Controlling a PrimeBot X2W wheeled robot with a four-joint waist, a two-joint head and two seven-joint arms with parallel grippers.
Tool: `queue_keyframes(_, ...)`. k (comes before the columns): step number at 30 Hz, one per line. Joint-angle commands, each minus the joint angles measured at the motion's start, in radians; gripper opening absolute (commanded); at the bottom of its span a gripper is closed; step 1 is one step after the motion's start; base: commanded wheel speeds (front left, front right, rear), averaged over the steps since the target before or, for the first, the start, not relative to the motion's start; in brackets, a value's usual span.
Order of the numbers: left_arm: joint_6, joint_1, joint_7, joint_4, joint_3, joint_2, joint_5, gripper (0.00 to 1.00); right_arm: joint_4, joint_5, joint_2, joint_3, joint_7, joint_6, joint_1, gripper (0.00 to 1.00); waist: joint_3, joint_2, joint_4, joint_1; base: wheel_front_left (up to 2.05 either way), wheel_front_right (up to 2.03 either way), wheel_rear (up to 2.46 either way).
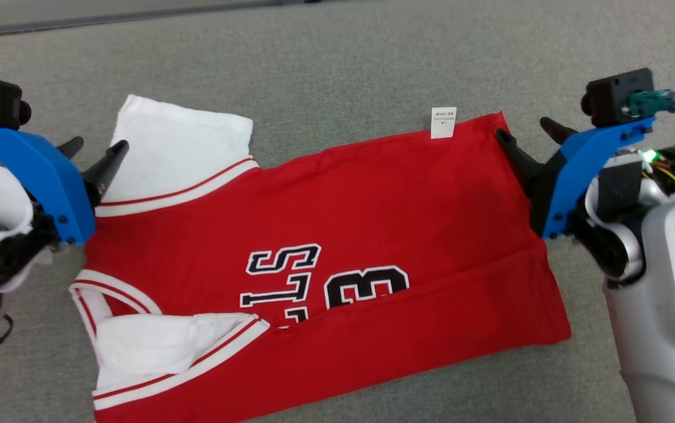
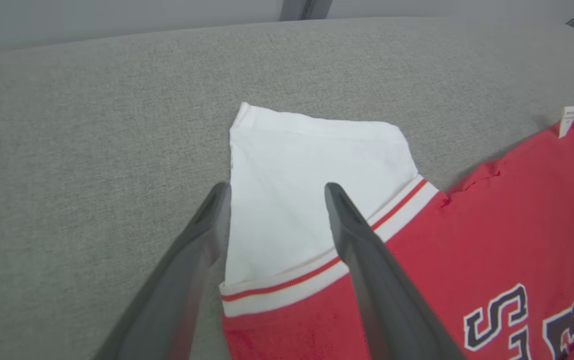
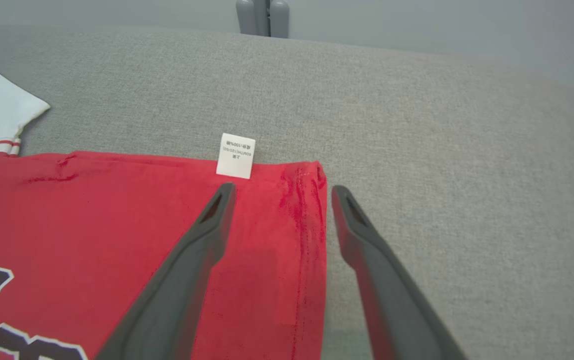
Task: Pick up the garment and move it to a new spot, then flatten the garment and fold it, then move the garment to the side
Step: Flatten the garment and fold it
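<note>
The garment (image 1: 337,235) is a red jersey with white sleeves and black-and-white lettering, lying folded on the grey surface. A white label (image 1: 443,122) sticks out at its far edge. My left gripper (image 1: 96,148) stands open at the garment's left end, its fingers straddling the edge of the far white sleeve (image 2: 296,180). At the right end my right gripper (image 1: 525,132) is open too, its fingers (image 3: 202,240) straddling the red corner (image 3: 306,200) by the label (image 3: 236,155). Neither holds anything.
The grey fabric surface (image 1: 372,59) spreads free beyond the garment's far edge and to both sides. A pale wall and a grey post (image 3: 262,17) stand past its far edge. The near white sleeve (image 1: 155,343) lies folded on the front left.
</note>
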Motion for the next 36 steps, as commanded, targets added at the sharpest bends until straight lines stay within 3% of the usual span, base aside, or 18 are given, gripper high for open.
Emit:
queue_keyframes(1, -0.008, -0.024, 0.017, 0.012, 0.001, 0.020, 0.010, 1.00, 0.018, 0.006, -0.006, 0.020, -0.004, 0.001, -0.041, 1.00, 0.030, -0.0005, -0.003, -0.0004, 0.00, 0.00, 0.00)
queue_keyframes(9, -0.007, -0.155, 0.084, 0.039, -0.008, 0.089, 0.078, 1.00, 0.119, 0.034, -0.014, 0.138, -0.057, 0.000, -0.215, 1.00, 0.148, -0.0005, -0.077, -0.0004, 0.00, 0.00, 0.00)
queue_keyframes(20, 0.018, -0.193, 0.105, 0.075, -0.020, 0.106, 0.112, 1.00, 0.220, 0.081, -0.017, 0.186, -0.128, 0.000, -0.274, 1.00, 0.203, -0.0005, -0.127, -0.0004, 0.00, 0.00, 0.00)
queue_keyframes(21, 0.025, -0.188, 0.121, 0.084, -0.027, 0.109, 0.112, 0.86, 0.227, 0.083, -0.020, 0.189, -0.127, 0.000, -0.280, 1.00, 0.206, -0.0005, -0.128, -0.0004, 0.00, 0.00, 0.00)
queue_keyframes(22, 0.032, -0.183, 0.132, 0.090, -0.032, 0.112, 0.115, 0.15, 0.234, 0.086, -0.022, 0.192, -0.123, 0.000, -0.285, 1.00, 0.209, -0.0005, -0.129, -0.0004, 0.00, 0.00, 0.00)
queue_keyframes(23, 0.037, -0.180, 0.142, 0.090, -0.037, 0.114, 0.115, 0.00, 0.241, 0.088, -0.026, 0.195, -0.121, 0.000, -0.291, 1.00, 0.211, -0.0005, -0.129, -0.0004, 0.00, 0.00, 0.00)
queue_keyframes(36, 0.038, -0.178, 0.132, 0.054, -0.052, 0.084, 0.112, 0.00, 0.314, 0.108, -0.081, 0.255, 0.017, 0.001, -0.348, 1.00, 0.231, -0.0005, -0.088, -0.0004, 0.00, 0.00, 0.00)
